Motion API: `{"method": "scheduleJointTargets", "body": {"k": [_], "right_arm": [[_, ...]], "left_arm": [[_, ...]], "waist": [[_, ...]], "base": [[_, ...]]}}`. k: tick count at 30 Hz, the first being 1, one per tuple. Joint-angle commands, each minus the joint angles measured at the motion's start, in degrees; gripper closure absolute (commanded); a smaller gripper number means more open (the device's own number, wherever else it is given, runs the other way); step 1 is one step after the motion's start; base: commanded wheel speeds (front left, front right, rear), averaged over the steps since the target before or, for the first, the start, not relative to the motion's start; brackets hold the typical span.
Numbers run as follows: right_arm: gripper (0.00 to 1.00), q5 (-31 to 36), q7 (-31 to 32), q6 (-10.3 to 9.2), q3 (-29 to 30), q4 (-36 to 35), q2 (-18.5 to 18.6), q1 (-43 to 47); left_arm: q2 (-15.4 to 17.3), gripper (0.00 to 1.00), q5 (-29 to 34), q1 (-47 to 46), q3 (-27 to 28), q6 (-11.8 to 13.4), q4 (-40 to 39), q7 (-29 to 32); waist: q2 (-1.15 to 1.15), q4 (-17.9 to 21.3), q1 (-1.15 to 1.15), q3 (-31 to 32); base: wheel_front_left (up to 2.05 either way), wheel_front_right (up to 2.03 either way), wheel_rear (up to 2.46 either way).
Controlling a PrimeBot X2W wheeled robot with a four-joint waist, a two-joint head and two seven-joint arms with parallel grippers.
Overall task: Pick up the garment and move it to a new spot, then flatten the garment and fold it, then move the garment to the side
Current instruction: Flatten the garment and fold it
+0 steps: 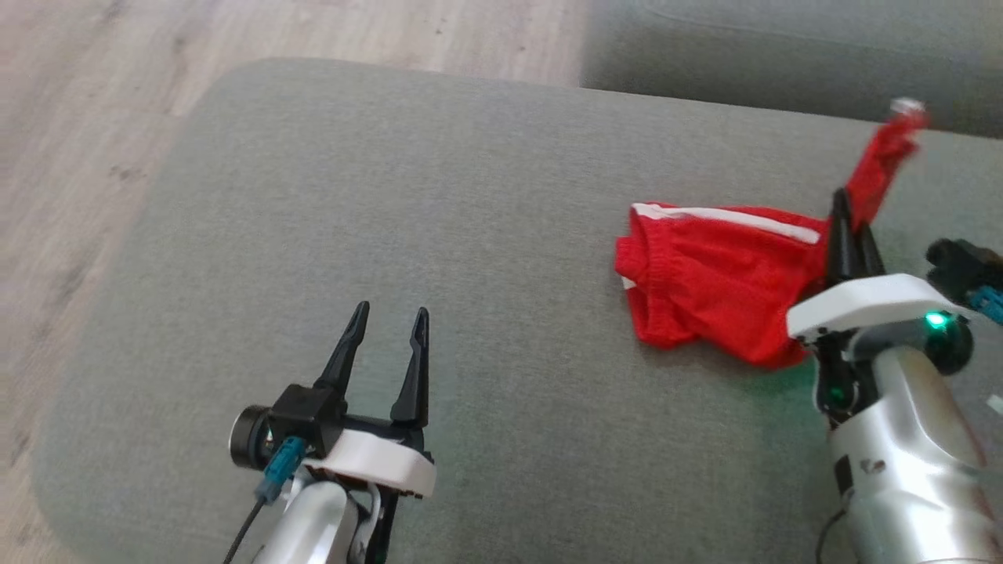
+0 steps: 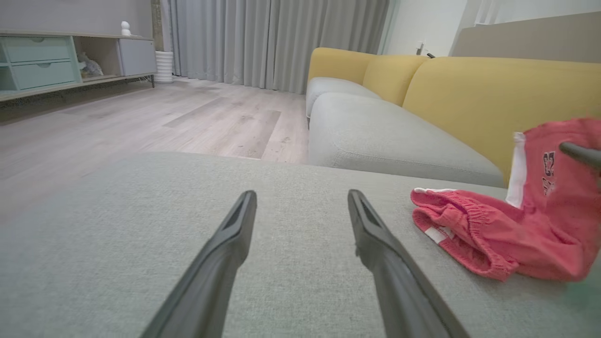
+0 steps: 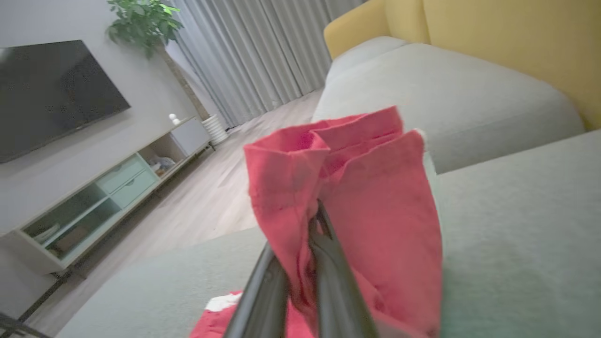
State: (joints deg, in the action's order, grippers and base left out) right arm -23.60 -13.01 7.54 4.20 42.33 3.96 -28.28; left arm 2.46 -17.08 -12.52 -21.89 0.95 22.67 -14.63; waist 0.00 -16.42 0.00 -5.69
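Shorts point(image 1: 705, 290) sit pinched tight in the right gripper point(image 1: 850, 215); fold the held part over onto the rest (left gripper point(image 1: 392, 312) gapes wide, empty).

A grey fabric sofa seat point(image 1: 392, 196) has pale wooden floor point(image 1: 94, 78) past its left edge and far left corner. A second grey seat cushion point(image 2: 375, 136), backed by yellow cushions point(image 2: 493, 94), lies beyond its far right corner. Across the floor hang grey curtains point(image 2: 277, 42), and a low cabinet point(image 2: 37, 61) with mint-green drawers stands below a dark television point(image 3: 51, 94), near a leafy plant point(image 3: 141, 23).
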Motion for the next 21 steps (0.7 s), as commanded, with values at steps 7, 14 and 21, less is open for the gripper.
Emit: {"method": "scheduleJointTargets", "body": {"k": [7, 14, 21], "right_arm": [[1.00, -5.01, -0.41, -0.05, -11.47, -3.86, -1.03, -3.31], [1.00, -5.40, -0.31, -0.05, -18.76, -0.85, -0.62, -3.25], [1.00, -4.19, 0.67, -0.05, -29.49, 2.83, 3.05, -1.54]], "left_arm": [[0.42, 0.00, 0.54, -0.51, 1.75, 0.03, -0.73, -0.37], [0.42, 0.00, 0.30, -0.31, 1.64, -0.02, -0.58, -0.37], [0.60, 0.00, 0.55, -0.49, 3.04, -0.18, 0.20, -0.37]], "waist": [[0.00, -5.22, 0.00, 0.99], [0.00, -7.96, 0.00, 0.76], [0.00, -9.07, 0.00, 0.57]], "base": [[0.00, 0.00, 0.00], [0.00, 0.00, 0.00], [0.00, 0.00, 0.00]]}}
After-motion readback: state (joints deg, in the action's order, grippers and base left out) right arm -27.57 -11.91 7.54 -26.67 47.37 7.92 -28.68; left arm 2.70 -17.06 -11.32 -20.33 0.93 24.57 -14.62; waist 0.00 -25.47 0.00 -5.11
